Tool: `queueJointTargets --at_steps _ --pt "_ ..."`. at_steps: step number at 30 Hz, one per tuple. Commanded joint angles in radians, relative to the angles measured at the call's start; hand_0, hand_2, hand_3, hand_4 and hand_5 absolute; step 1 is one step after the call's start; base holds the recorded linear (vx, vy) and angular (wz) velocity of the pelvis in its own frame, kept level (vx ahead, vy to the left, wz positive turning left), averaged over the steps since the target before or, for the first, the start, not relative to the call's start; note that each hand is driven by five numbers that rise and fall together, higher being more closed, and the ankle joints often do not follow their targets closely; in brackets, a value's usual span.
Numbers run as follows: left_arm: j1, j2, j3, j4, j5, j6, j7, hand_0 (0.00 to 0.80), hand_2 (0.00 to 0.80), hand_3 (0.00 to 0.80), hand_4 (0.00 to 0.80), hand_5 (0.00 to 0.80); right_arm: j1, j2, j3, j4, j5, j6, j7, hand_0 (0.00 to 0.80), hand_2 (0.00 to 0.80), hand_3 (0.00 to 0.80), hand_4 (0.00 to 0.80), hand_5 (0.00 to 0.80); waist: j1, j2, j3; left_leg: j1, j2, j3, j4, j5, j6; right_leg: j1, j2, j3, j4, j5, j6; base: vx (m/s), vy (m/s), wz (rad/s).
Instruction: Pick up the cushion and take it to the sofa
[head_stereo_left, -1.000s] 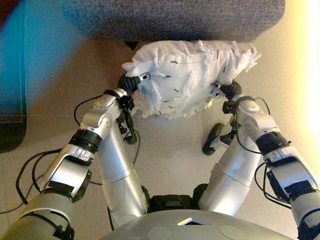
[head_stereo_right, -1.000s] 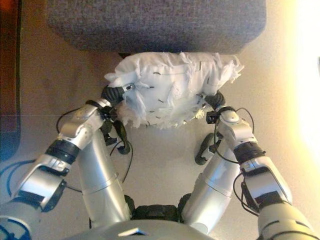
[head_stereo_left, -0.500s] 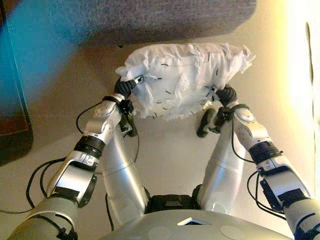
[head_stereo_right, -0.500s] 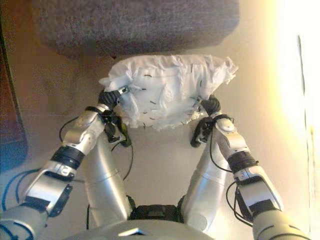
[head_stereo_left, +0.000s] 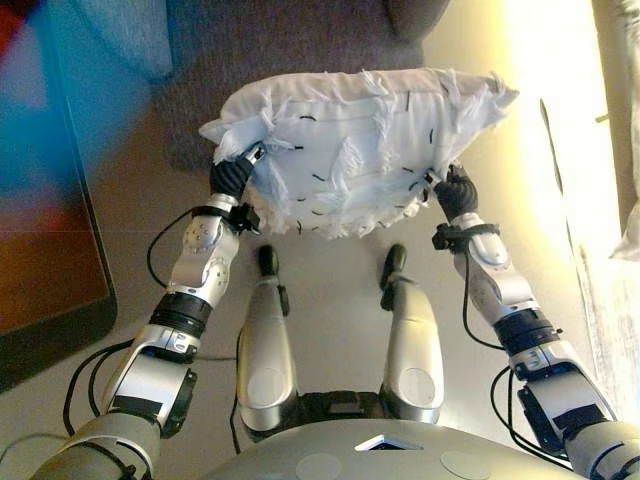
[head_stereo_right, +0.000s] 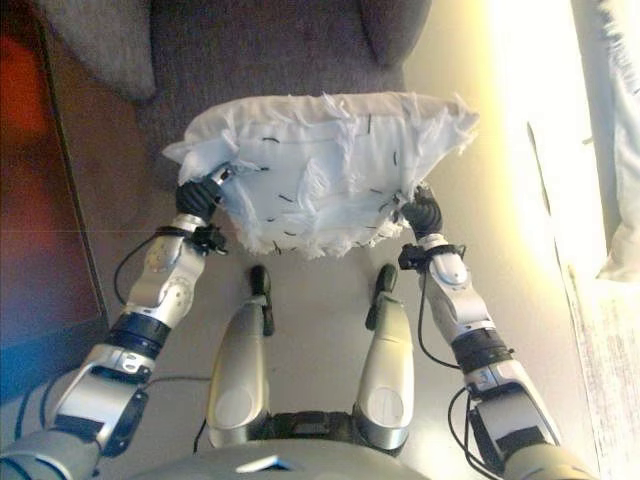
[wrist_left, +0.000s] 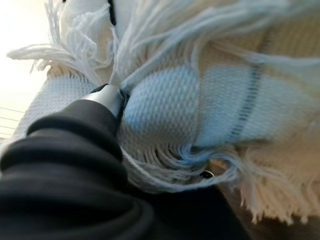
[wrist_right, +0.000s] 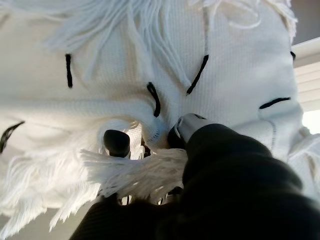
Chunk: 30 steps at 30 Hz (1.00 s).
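A white fringed cushion (head_stereo_left: 350, 150) with short black stitches hangs in the air between both hands, in front of the grey sofa (head_stereo_left: 290, 50). My left hand (head_stereo_left: 232, 176) grips its left edge, fingers curled into the weave (wrist_left: 165, 105) and fringe. At the lower right corner my right hand (head_stereo_left: 452, 190) is curled round the fringe (wrist_right: 135, 170), with a dark fingertip (wrist_right: 116, 141) against the cloth. The cushion's far edge overlaps the sofa seat in the eye views.
A pale blue-grey arm of the sofa stands at the left, and a darker one (head_stereo_left: 415, 12) at the back right. A dark, reddish-topped low table (head_stereo_left: 45, 250) stands on the left. A brightly lit strip of floor runs along the right.
The whole view has shifted: the sofa fills more of the picture and is nearer. The cushion is held higher and further forward, now over the seat's front edge. Both hands keep their hold.
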Motion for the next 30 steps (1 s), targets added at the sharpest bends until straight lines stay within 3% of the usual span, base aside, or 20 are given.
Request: queueJointTargets --at_steps 1,7,10,12,15,22,24,26,28,30 --pt "0.015 -0.018 -0.028 -0.083 -0.022 -0.061 0.002 0.800 0.800 0.800 0.800 0.800 -0.018 0.049 0.024 -0.113 0.041 -0.020 0.023 0.800 0.800 0.800 0.800 0.800 0.028 -0.011 -0.200 0.050 -0.047 -0.002 -0.040 -0.015 0.080 0.131 -0.019 0.012 -0.133 0.038 0.034 0.127 -0.024 -0.39" --pt "0.068 -0.018 -0.012 -0.081 0.013 0.004 -0.013 0.800 0.800 0.800 0.800 0.800 0.111 0.044 -0.003 -0.154 0.014 0.002 -0.007 0.800 0.800 0.800 0.800 0.800 0.006 -0.002 -0.301 0.253 -0.045 0.070 -0.195 0.010 0.084 0.344 0.000 -0.046 -0.255 0.050 0.037 0.169 -0.012 -0.04" --pt "0.089 -0.036 -0.003 -0.099 0.024 0.044 -0.031 0.800 0.800 0.800 0.800 0.800 0.183 0.046 -0.024 -0.167 0.045 0.006 0.014 0.800 0.800 0.800 0.800 0.800 -0.032 -0.007 -0.346 0.319 -0.040 0.193 -0.262 0.034 0.085 0.419 0.017 -0.085 -0.312 0.063 0.033 0.090 0.019 0.02" --pt "0.096 -0.030 0.005 -0.103 0.010 0.066 -0.039 0.800 0.800 0.800 0.800 0.800 0.189 0.049 -0.018 -0.155 0.065 0.014 0.016 0.800 0.800 0.800 0.800 0.800 -0.042 -0.005 -0.365 0.366 -0.059 0.171 -0.301 0.025 0.103 0.428 0.030 -0.054 -0.310 0.058 0.029 0.082 0.083 0.12" --pt "0.109 -0.018 0.025 -0.093 0.010 0.088 -0.033 0.800 0.800 0.800 0.800 0.800 0.191 0.052 -0.019 -0.155 0.118 0.065 0.051 0.800 0.800 0.800 0.800 0.800 -0.061 -0.004 -0.387 0.413 -0.068 0.209 -0.321 0.015 0.114 0.436 0.034 -0.030 -0.292 0.067 0.029 0.058 0.102 -0.17" --pt "0.062 -0.007 0.017 0.040 0.013 0.109 -0.029 0.800 0.800 0.800 0.800 0.800 0.187 0.056 -0.010 -0.104 0.116 0.091 0.049 0.800 0.800 0.800 0.800 0.800 -0.079 -0.016 -0.416 0.479 -0.128 0.220 -0.339 -0.026 0.163 0.428 0.004 0.017 -0.199 0.195 0.055 0.026 0.085 -0.24" --pt "0.046 -0.005 0.005 0.062 0.019 0.108 -0.038 0.800 0.800 0.800 0.800 0.800 0.189 0.076 -0.012 -0.076 0.129 0.078 0.039 0.800 0.800 0.800 0.800 0.800 -0.076 -0.017 -0.411 0.471 -0.148 0.200 -0.321 -0.040 0.185 0.399 -0.008 0.047 -0.089 0.248 0.057 -0.021 0.105 -0.05" --pt "0.036 0.000 -0.011 0.084 0.039 0.096 -0.051 0.800 0.800 0.800 0.800 0.800 0.199 0.090 -0.005 -0.055 0.132 0.058 0.026 0.800 0.800 0.800 0.800 0.800 -0.084 0.003 -0.389 0.482 -0.142 0.186 -0.304 -0.053 0.204 0.305 0.002 0.113 0.127 0.316 0.051 -0.026 0.159 0.03" --pt "0.001 0.008 -0.026 0.119 0.018 0.087 -0.071 0.800 0.800 0.800 0.800 0.800 0.191 0.075 -0.004 -0.028 0.148 0.051 0.022 0.800 0.800 0.800 0.800 0.800 -0.097 0.033 -0.367 0.500 -0.122 0.169 -0.298 -0.050 0.204 0.193 0.048 0.175 0.310 0.323 0.042 0.004 0.159 0.28" --pt "-0.031 0.009 -0.031 0.143 -0.002 0.083 -0.083 0.800 0.800 0.800 0.800 0.800 0.177 0.054 -0.008 0.012 0.163 0.043 0.041 0.800 0.800 0.800 0.800 0.800 -0.107 0.042 -0.356 0.511 -0.111 0.160 -0.287 -0.055 0.200 0.130 0.076 0.203 0.382 0.324 0.044 0.054 0.097 0.21"
